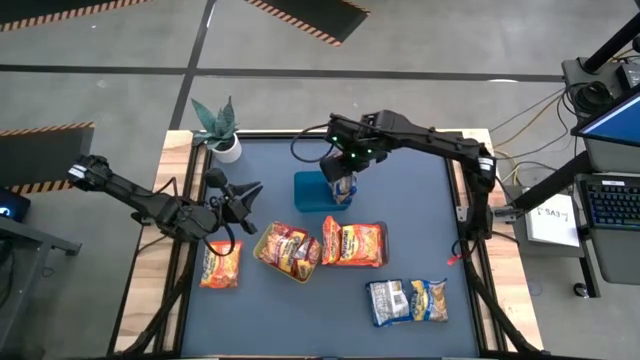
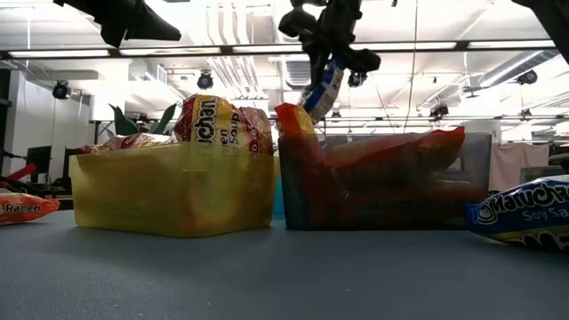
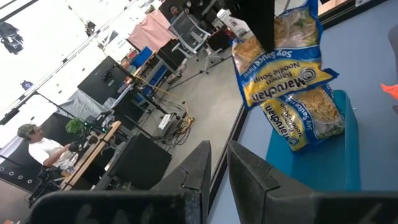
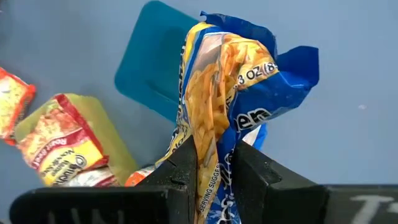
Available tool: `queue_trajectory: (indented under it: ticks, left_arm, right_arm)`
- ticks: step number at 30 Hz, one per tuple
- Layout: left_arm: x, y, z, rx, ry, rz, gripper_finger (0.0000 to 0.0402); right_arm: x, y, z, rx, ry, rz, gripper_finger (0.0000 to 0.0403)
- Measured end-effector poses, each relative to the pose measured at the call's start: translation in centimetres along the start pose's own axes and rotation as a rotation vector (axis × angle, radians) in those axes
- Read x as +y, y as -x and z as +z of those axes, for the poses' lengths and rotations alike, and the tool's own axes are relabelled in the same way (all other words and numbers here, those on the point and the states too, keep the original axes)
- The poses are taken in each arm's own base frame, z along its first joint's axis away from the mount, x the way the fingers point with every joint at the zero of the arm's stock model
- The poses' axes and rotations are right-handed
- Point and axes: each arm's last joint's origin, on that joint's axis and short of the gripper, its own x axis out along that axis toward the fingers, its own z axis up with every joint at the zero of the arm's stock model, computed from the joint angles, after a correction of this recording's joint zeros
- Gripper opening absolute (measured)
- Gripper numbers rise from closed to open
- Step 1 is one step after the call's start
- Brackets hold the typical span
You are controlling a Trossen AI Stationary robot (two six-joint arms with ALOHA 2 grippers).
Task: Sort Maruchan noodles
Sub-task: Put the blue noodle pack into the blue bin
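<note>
Partly sorted — red-orange packets [image 1: 288,247] in yellow tray [image 1: 262,240] and dark tray [image 1: 328,222]. Right gripper [image 1: 345,182] clenched on blue-and-yellow packet [image 4: 214,106] above blue tray [image 1: 308,192]; left gripper [image 1: 236,198] closed, empty. Remaining — orange packet [image 1: 221,265], blue-and-yellow packets [image 1: 407,301] on table [image 1: 330,310].

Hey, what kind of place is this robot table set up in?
Probably an open lab or workshop. Ceiling strip lights run overhead, hazard-striped floor tape borders the work area, and a laptop with trailing cables sits beside the table.
</note>
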Motion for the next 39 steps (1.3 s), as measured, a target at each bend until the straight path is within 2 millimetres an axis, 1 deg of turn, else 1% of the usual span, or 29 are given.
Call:
queue_trajectory:
  ticks: [4, 10, 19, 26, 31, 39]
  left_arm:
    - [0.0, 0.0, 0.0, 0.0, 0.0, -0.001, 0.0037]
    - [0.0, 0.0, 0.0, 0.0, 0.001, -0.002, 0.0037]
    - [0.0, 0.0, 0.0, 0.0, 0.001, -0.001, 0.0037]
    - [0.0, 0.0, 0.0, 0.0, -0.001, -0.001, 0.0037]
    - [0.0, 0.0, 0.0, 0.0, -0.01, -0.001, 0.0037]
    - [0.0, 0.0, 0.0, 0.0, -0.021, -0.001, 0.0037]
  right_arm:
    - [-0.1, -0.9, 0.2, 0.03, -0.037, -0.001, 0.0065]
    - [-0.1, -3.1, 0.9, 0.056, -0.055, -0.028, 0.0065]
    - [0.2, -7.5, 1.7, 0.125, -0.078, -0.067, 0.0066]
    - [0.4, -10.5, 2.0, 0.162, -0.119, -0.099, 0.0066]
    - [0.4, -11.5, 2.1, 0.167, -0.118, -0.107, 0.0066]
    - [0.4, -11.6, 2.1, 0.172, -0.07, -0.1, 0.0066]
